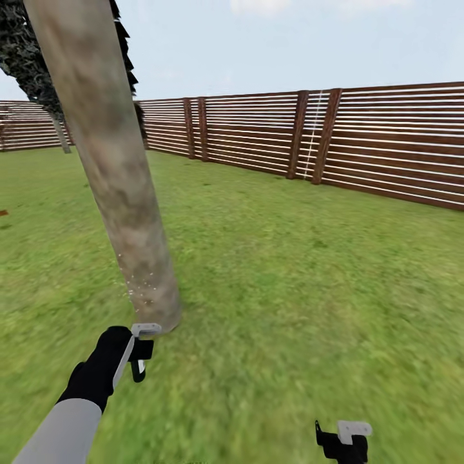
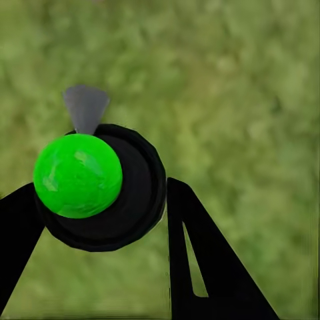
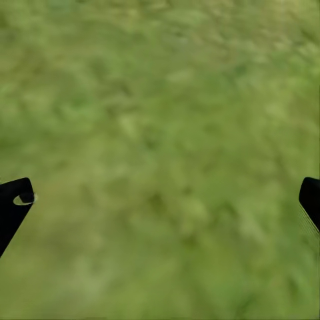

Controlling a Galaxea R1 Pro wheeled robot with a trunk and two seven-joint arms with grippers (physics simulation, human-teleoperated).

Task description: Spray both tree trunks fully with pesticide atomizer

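Atomizer with a bright green round top and black collar [image 2: 90, 187] sits clamped between your left gripper's [image 1: 138, 351] black fingers [image 2: 207, 267], its grey nozzle aimed at the base of the trunk.

Thick mottled grey-brown tree trunk [image 1: 109, 161] leans up and left, just ahead of that gripper; whitish pesticide specks [image 1: 138, 283] dot its lower part. Your right gripper [image 1: 345, 441] hangs spread wide above green lawn [image 1: 290, 290]. Reddish-brown slatted wooden fence [image 1: 386, 145] stands behind.

Green lawn [image 1: 290, 277] fills lower frame, edge to edge. Thick mottled tree trunk [image 1: 116, 174] rises from it, left of centre; slat fence [image 1: 386, 148] borders far edge.
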